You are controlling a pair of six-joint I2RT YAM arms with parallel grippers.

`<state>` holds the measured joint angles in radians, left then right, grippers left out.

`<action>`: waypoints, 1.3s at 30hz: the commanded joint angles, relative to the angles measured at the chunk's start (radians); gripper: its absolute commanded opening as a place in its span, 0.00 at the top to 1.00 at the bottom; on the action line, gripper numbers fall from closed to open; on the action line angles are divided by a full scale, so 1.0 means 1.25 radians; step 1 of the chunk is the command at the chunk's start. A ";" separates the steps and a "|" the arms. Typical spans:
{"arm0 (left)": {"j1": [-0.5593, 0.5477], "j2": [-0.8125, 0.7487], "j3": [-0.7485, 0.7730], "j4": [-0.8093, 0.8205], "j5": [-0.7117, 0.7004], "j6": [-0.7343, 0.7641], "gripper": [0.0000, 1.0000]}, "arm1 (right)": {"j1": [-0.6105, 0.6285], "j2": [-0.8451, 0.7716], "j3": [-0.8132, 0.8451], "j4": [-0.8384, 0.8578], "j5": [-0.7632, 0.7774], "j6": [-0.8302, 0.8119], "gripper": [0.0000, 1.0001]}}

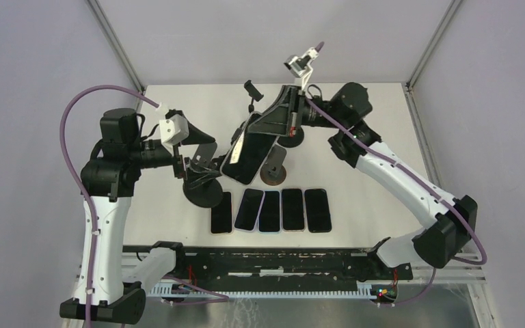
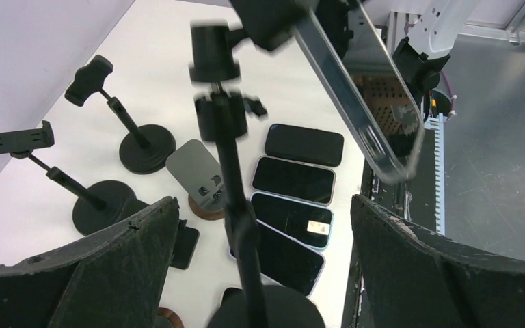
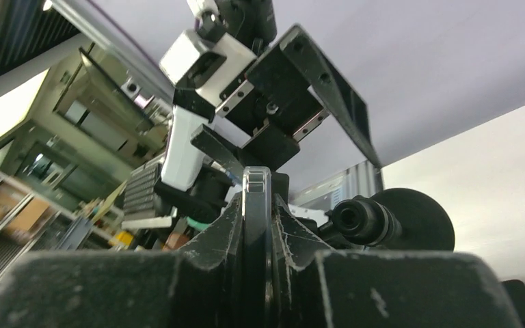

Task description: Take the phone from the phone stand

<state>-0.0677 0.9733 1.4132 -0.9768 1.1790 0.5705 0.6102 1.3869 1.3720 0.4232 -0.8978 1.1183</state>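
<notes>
Fingers [image 3: 208, 263] of the right gripper [image 3: 256, 225] are clamped on the tilted phone [image 1: 249, 157] beside the phone stand [image 2: 227, 150], whose pole should be pinned by the parted left gripper [image 2: 263, 205] while the phone is drawn clear.

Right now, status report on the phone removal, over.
Right fingers shut on phone. Left fingers open, straddling stand pole. Phone tilted, up off table. Five flat phones nearby, not touching.

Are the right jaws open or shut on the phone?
Shut on the phone: its edge sits pinched between both fingers, right wrist view.
</notes>
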 commanded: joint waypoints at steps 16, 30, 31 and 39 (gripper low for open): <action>0.001 -0.054 -0.057 -0.051 0.006 0.053 0.06 | 0.192 0.100 0.192 0.220 0.010 -0.005 1.00; 0.001 -0.041 -0.068 -0.078 0.017 0.084 0.92 | 0.202 0.127 0.250 0.103 -0.019 -0.142 1.00; 0.001 -0.042 -0.071 -0.078 0.013 0.086 0.96 | 0.201 0.129 0.264 0.084 -0.022 -0.156 1.00; 0.001 -0.061 -0.112 -0.097 -0.024 0.130 0.98 | 0.167 0.125 0.346 0.011 -0.029 -0.194 1.00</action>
<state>-0.0631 0.9192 1.3052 -1.0588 1.1786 0.6479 0.8505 1.5948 1.6772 0.3115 -0.9970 0.9146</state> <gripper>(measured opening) 0.091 0.181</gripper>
